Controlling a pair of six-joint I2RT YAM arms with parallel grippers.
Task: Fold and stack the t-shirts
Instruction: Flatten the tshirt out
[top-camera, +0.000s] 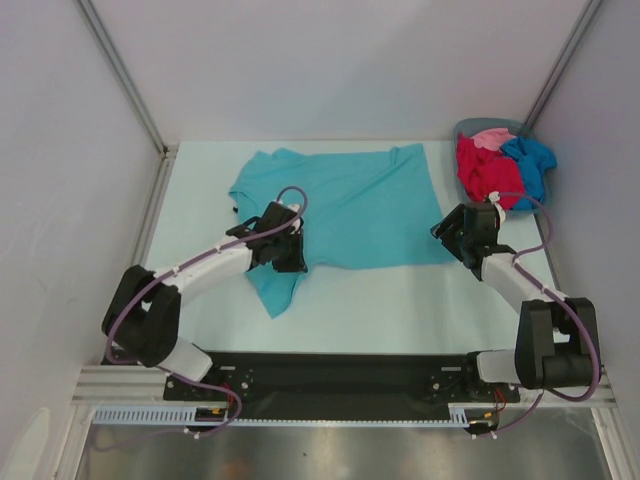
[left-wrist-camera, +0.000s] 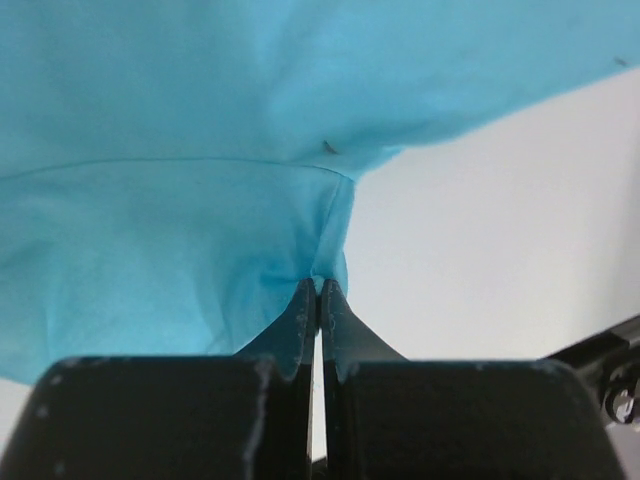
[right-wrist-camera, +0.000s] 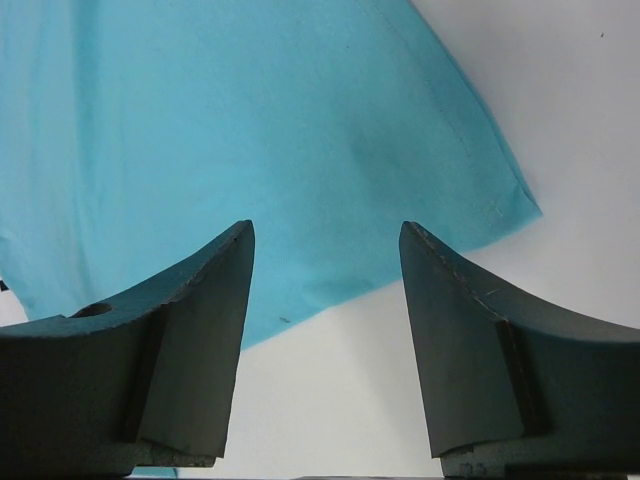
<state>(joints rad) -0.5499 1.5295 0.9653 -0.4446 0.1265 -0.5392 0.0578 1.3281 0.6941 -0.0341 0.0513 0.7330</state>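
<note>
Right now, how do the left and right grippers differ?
The left gripper is shut, pinching a fold of the teal t-shirt; the right gripper is open, holding nothing. The left sits near a sleeve, the right at the hem corner. Both face the same shirt.

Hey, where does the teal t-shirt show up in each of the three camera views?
Top external: the teal t-shirt lies spread mid-table, one sleeve trailing toward the near edge.
Left wrist: it fills the upper left, pinched by the shut left gripper.
Right wrist: it fills the upper left, its corner just beyond the open right gripper.
Shared landmark: the pale table bordering the cloth.
</note>
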